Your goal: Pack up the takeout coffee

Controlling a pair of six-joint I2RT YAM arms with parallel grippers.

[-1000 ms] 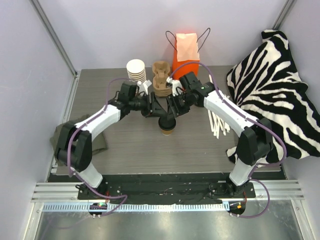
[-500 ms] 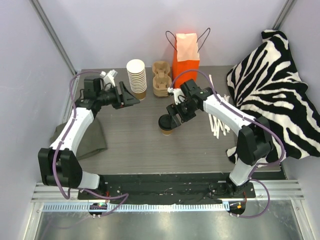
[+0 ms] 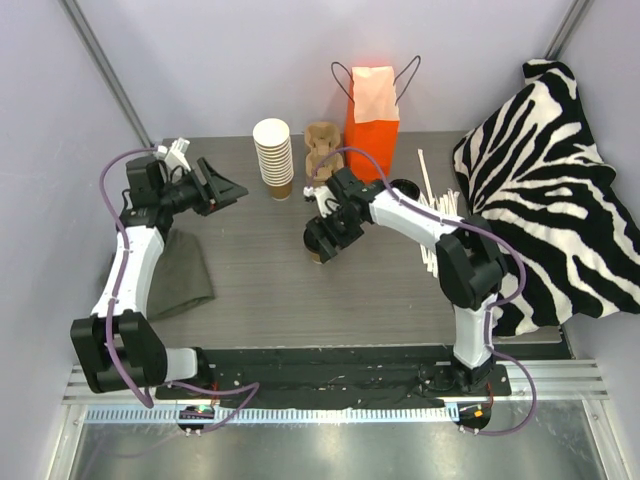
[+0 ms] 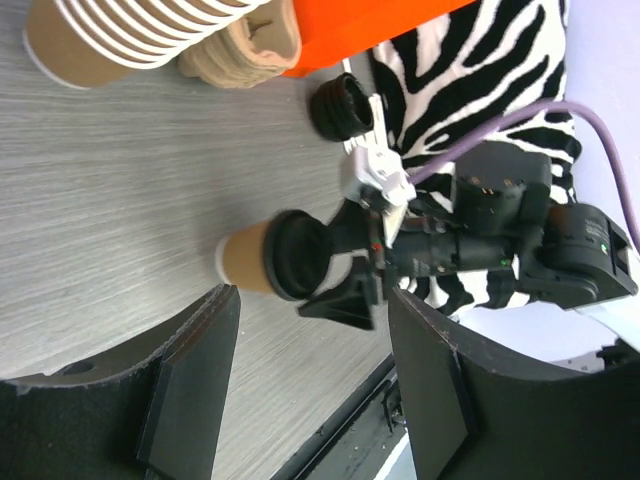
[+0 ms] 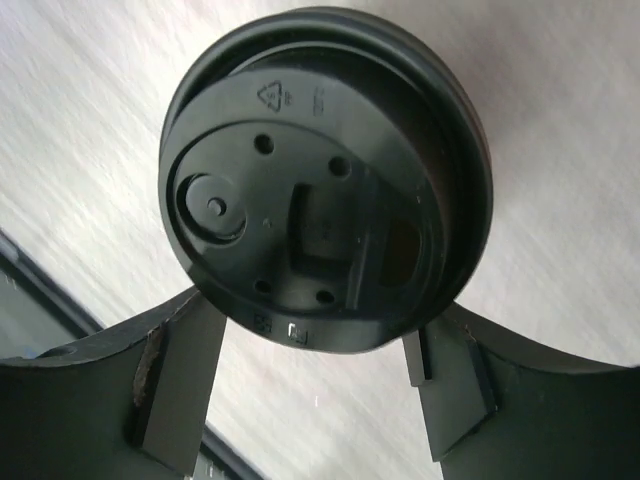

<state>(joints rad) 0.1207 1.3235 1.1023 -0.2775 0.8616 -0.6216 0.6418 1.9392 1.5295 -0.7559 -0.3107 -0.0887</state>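
Robot test cell, lab setting. Plain panel walls (image 3: 220, 70) box in a grey bench (image 3: 260, 290); aluminium rail (image 3: 110, 385) at its near edge (staged props: cup stack (image 3: 272, 155), orange bag (image 3: 371, 120)).

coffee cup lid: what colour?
Black lid, on a brown paper cup; shows best in the right wrist view.

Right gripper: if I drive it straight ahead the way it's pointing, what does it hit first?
The black lid of the takeout coffee, just ahead; the right gripper frames it, fingers open. How close is unclear.
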